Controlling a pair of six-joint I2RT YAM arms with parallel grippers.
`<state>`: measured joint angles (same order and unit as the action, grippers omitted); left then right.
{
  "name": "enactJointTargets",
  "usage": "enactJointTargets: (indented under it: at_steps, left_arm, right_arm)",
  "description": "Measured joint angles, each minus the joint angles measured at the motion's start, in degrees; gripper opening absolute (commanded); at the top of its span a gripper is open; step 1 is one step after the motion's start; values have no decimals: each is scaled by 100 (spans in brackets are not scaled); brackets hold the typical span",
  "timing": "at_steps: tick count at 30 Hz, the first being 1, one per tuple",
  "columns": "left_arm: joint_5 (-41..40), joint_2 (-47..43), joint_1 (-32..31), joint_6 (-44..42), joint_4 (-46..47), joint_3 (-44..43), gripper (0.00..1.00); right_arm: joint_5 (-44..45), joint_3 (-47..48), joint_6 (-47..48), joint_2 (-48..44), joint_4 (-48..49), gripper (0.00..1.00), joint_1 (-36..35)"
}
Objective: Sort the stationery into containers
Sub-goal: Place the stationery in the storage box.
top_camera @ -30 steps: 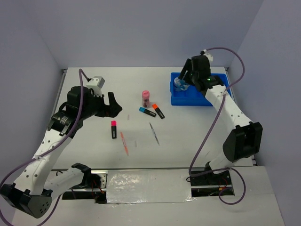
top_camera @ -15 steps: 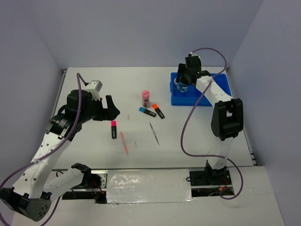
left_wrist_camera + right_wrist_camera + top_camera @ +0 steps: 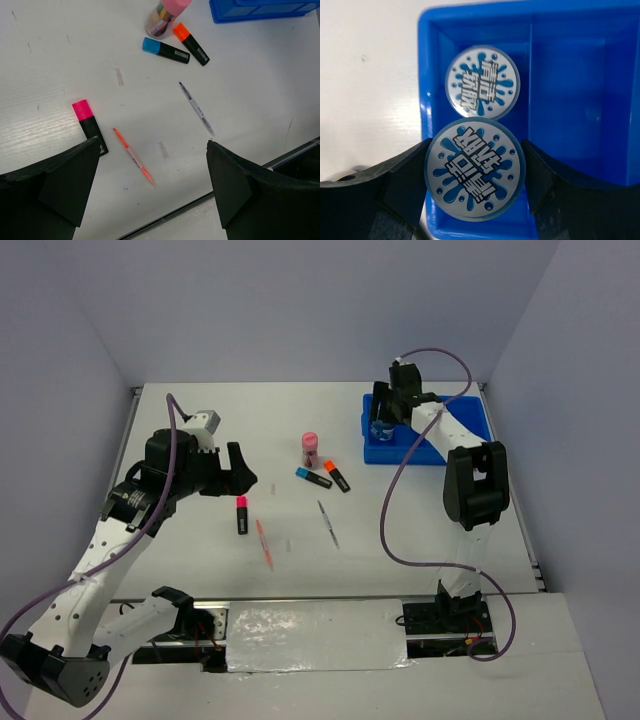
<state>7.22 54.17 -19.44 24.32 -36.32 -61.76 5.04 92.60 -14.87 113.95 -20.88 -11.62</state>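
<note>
Barely begun: one tub of cleaning gel sits in the tray, the right gripper clasps the second tub, and highlighters and pens lie under the wide-open, empty left gripper.

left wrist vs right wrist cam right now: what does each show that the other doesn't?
Left wrist only: pink-capped highlighter, orange pen, grey pen, blue-capped highlighter, orange-capped highlighter and pink cylinder, all loose on the table.
Right wrist only: far tub of cleaning gel lying in a tray compartment, near tub of cleaning gel gripped by the right gripper.
Both: the blue tray.
</note>
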Motion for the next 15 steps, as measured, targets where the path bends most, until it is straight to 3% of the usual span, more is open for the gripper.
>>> enactJointTargets:
  at_steps: [1,2,3,11,15]
  left_arm:
    - [15,0,0,0,7,4,99]
    - [17,0,0,0,9,4,99]
    - [26,2,0,-2,22,11,99]
    - [39,37,0,13,33,31,99]
    - [-2,116,0,42,55,72,99]
  right_arm:
    - [-4,-87,0,0,24,87,0]
    - [-4,-146,-2,0,20,89,0]
    - [7,-219,-2,0,20,99,0]
    - [31,-308,20,-234,-11,100,0]
    - [-103,-575,-66,-931,-44,100,-31]
